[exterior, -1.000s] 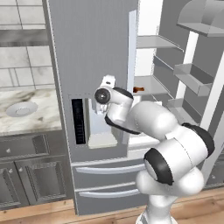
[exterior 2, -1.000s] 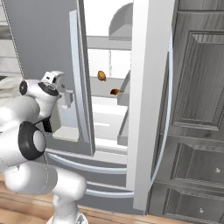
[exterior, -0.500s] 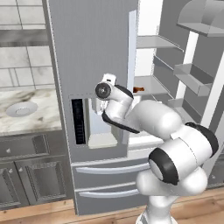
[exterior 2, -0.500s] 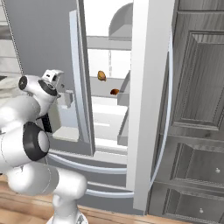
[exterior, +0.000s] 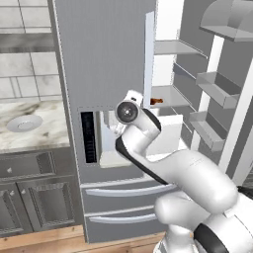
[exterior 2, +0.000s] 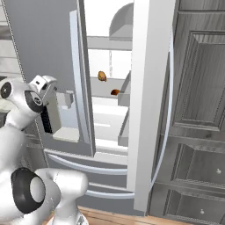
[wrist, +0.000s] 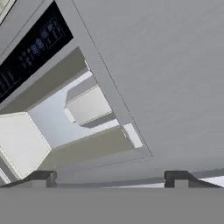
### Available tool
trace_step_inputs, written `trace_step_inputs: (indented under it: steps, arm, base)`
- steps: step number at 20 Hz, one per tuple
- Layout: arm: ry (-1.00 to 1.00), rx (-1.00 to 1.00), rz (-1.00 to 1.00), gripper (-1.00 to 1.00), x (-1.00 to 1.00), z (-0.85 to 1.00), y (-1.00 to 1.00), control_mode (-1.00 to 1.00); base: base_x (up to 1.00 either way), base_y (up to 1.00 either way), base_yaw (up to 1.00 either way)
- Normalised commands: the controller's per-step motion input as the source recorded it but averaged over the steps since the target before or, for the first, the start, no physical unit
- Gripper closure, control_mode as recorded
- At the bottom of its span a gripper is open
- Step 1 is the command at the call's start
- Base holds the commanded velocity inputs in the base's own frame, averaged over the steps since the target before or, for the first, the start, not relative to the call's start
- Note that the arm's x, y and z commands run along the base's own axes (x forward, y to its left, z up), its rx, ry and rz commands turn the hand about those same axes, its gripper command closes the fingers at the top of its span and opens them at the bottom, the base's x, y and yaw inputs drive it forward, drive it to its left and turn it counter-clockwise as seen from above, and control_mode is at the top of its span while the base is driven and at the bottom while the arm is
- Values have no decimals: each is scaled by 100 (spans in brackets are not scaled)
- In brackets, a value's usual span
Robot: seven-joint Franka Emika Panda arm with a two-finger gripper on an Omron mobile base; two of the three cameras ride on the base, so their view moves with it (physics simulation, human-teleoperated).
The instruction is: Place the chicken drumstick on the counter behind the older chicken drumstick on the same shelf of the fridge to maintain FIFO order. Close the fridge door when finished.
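Apparently no legible writing anywhere; only blurred pale marks on black dispenser panel (wrist: 33, 41). Gripper (wrist: 110, 177) spread wide, holding nothing, tips apart, facing dispenser recess (wrist: 65, 127) in closed left fridge (exterior: 104, 59) door. Two drumsticks on shelf (exterior 2: 107, 97) inside fridge: rear drumstick (exterior 2: 102, 76) farther back, front drumstick (exterior 2: 115, 92) nearer the open edge, slightly apart. Right door (exterior 2: 147, 96) swung open, edge-on, with grey bins (exterior: 217, 89) on its inner side. Left of fridge, marbled table (exterior: 29, 136) carrying white plate (exterior: 23, 123), over grey cabinets (exterior: 29, 197). Arm's white links between base cameras and lower drawers (exterior: 123, 197).
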Motion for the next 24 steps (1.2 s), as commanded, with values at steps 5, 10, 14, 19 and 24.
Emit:
trace_step_inputs:
  steps: [5,10,14,19,24]
  arm:
    - [0,30,-15,-100,-100,49,-13,-100]
    - [-9,32,-17,-100,-100,17,-41,-100]
    - [-26,42,-14,-100,-100,0,-69,-100]
    - [-17,48,-15,-100,-100,14,-74,-100]
    - [-13,50,-17,-100,-100,22,-75,-100]
  base:
    - [0,0,0]
    - [0,0,0]
    - [0,0,0]
    - [0,0,0]
    - [0,0,0]
